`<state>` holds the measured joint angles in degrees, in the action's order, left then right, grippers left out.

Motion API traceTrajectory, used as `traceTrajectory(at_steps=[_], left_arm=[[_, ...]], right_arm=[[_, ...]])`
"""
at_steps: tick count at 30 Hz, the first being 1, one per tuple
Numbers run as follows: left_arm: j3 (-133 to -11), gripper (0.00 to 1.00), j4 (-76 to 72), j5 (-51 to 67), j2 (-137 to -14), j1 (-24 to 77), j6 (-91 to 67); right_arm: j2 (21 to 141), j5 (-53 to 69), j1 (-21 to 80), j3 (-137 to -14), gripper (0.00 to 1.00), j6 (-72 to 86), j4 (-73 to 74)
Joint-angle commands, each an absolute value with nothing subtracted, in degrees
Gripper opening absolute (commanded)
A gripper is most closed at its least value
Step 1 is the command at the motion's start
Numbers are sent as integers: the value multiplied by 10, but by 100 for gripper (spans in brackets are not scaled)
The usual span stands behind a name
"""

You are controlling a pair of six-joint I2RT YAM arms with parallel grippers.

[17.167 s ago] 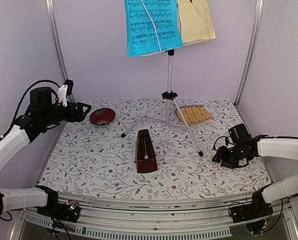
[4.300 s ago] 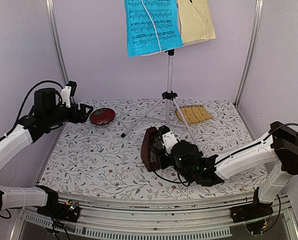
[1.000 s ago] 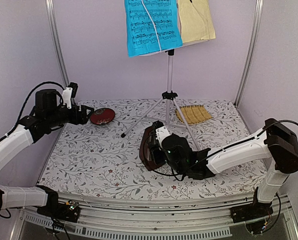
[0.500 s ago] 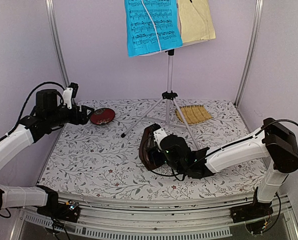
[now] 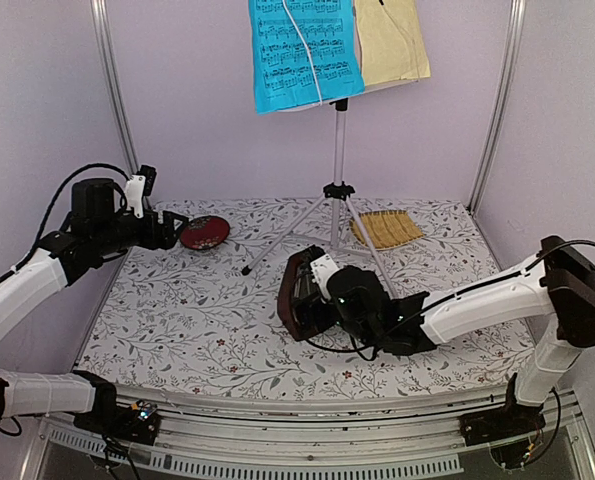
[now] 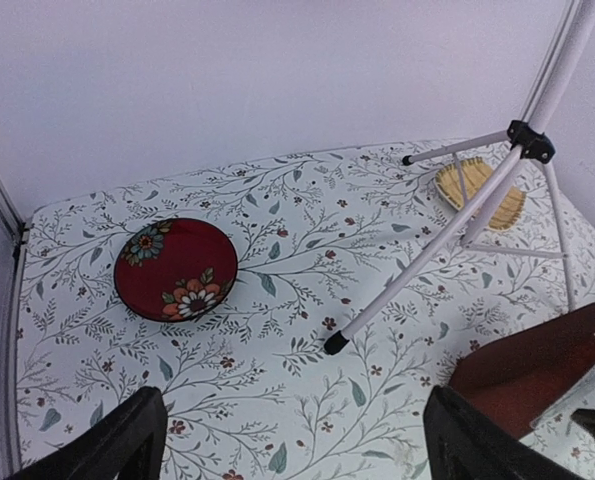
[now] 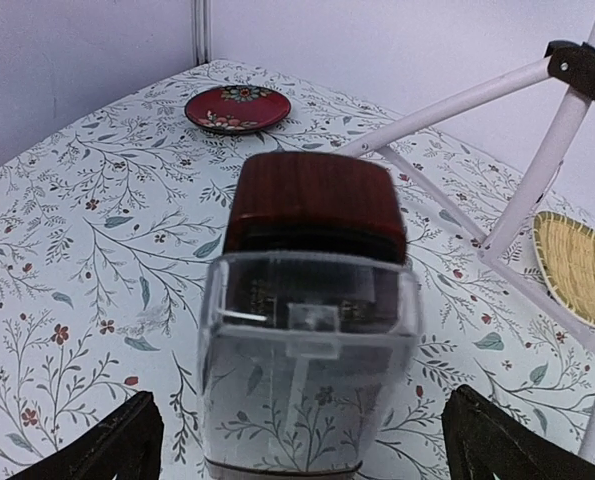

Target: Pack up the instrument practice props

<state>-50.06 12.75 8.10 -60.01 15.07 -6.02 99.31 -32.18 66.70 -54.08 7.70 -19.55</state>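
The silver tripod music stand stands at the back centre with the blue sheet and the pale-yellow sheet on its desk. The dark red-brown metronome stands on its base mid-table. In the right wrist view the metronome turns its clear front to the camera. My right gripper is open, with gaps to the metronome on both sides. My left gripper is open and empty above the cloth, beside the red plate.
A red flowered plate sits at the back left. A woven yellow tray lies at the back right behind the tripod legs. Walls and frame posts close in the table's sides.
My right arm has moved well to the left, to the metronome's narrow end. The metronome stays standing in the same spot. The left arm has not moved.
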Motion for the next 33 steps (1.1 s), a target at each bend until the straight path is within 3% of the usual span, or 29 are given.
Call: traceTrajectory(at_steps=[1,8,12,16,22,33], left_arm=[[-494,98,122,54,-584,145,-57],[-492,98,105,22,-520,152,-116],[-438,98,-2,34,-508,240,-195],[-444,98,-66,57,-597,347,-177],[-467,98,-171,215,-758,435,-110],[-540,98,-189,206,-889,484,-40]], right_arm=[[897,-307,665,-501,99,47,-140],[701,-265,654,-395,99,51,-53],[637,-190,562,-370,99,103,-30],[627,-107,414,-371,99,178,-48],[664,66,248,-361,99,275,-105],[643,110,197,-342,99,300,-108]])
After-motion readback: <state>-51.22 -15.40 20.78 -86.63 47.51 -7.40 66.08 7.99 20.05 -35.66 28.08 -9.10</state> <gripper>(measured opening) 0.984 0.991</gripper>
